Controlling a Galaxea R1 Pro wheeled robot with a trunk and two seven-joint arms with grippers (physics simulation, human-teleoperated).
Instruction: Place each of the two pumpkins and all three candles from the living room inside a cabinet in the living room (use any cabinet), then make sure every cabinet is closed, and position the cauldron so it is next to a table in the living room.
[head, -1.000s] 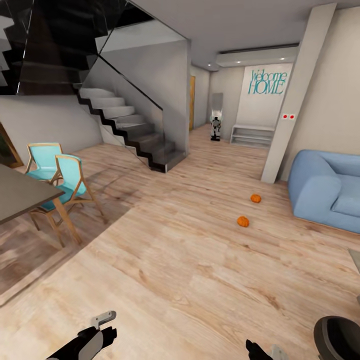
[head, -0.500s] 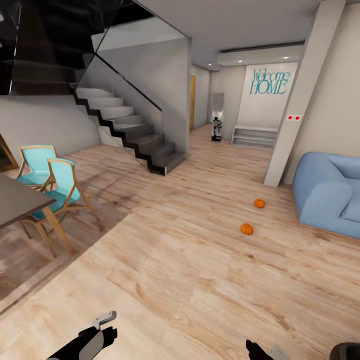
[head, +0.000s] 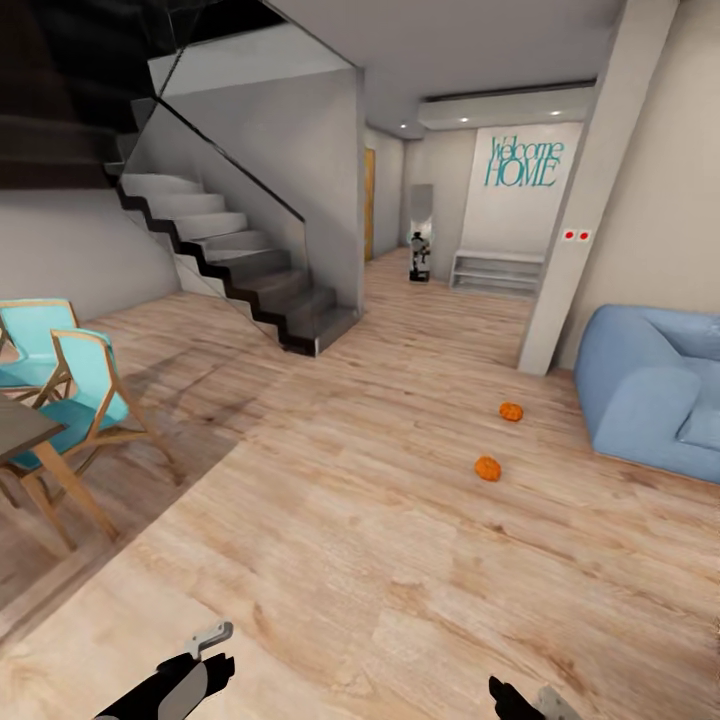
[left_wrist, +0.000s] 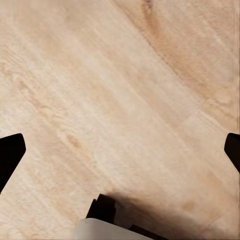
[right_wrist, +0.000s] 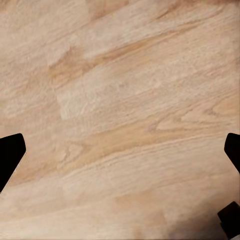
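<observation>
Two orange pumpkins lie apart on the wooden floor ahead of me, the nearer pumpkin (head: 487, 468) right of centre and the farther pumpkin (head: 511, 411) just beyond it, close to the blue sofa. My left gripper (head: 207, 648) and right gripper (head: 527, 700) hang low at the head view's near edge, far short of both. The left gripper (left_wrist: 120, 155) stands open over bare floorboards, and the right gripper (right_wrist: 120, 155) is open over boards too, nothing between the fingers. The candles, cabinet and cauldron are out of view.
A blue sofa (head: 650, 385) stands at the right beside a pale pillar (head: 575, 230). Two turquoise chairs (head: 65, 395) and a grey slab on wooden legs sit at the left. A staircase (head: 230, 260) rises at the back left, with a hallway beyond.
The whole head view has shifted, so the camera moved: chairs and stairs slid left, and the dark cauldron at the bottom right edge dropped out of the picture. The grippers keep their pose.
</observation>
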